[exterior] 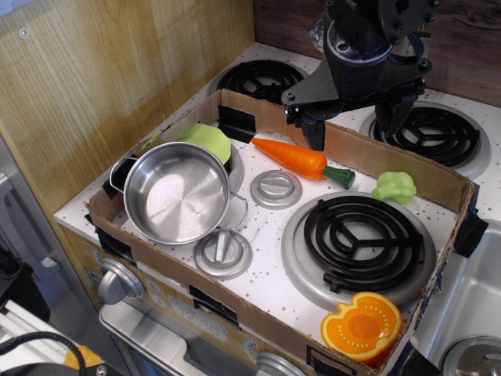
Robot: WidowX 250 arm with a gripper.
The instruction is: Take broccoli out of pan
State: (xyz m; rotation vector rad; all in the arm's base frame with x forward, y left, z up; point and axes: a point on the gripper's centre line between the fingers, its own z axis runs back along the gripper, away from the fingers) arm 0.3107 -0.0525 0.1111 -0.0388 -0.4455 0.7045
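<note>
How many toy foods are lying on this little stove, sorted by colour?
Orange: 2, the carrot and the pumpkin slice
Green: 2, the broccoli and the flat yellow-green piece behind the pan
Total: 4

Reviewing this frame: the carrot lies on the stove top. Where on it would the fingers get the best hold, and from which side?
Probably mid-body of the carrot, from above. It lies flat with open surface along both long sides, so fingers could close across its width. The orange body tapers to a thin tip, and the green stem end is narrow.
</note>
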